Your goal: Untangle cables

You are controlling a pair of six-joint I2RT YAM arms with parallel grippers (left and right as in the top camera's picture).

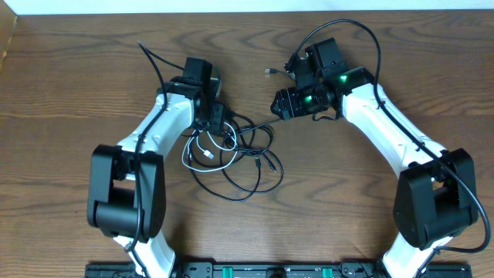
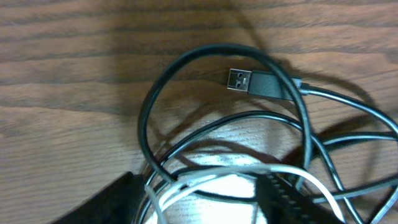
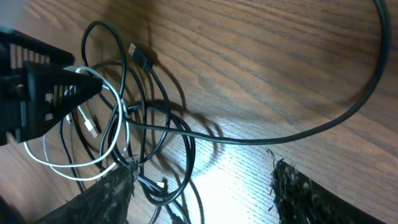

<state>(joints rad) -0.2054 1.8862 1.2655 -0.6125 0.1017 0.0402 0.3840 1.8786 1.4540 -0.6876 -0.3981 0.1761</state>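
The cables (image 1: 235, 150) lie in a loose tangle on the wooden table between my arms: several black loops and one white loop (image 1: 202, 152). My left gripper (image 1: 218, 123) is open, low over the tangle's upper left. In the left wrist view its fingers (image 2: 199, 205) straddle the white cable (image 2: 217, 174) and black strands, with a black USB plug (image 2: 241, 79) lying just beyond. My right gripper (image 1: 279, 103) is open at the tangle's upper right. In the right wrist view its fingers (image 3: 199, 199) span black loops (image 3: 161, 130) on the table.
The thick black arm cord (image 1: 363, 31) arcs over the right arm; a black cable from the tangle crosses the right wrist view (image 3: 348, 112). Another arm cord (image 1: 150, 58) runs from the left arm. A small plug end (image 1: 269, 71) lies above the right gripper. The table's far edge (image 1: 247, 11) is close.
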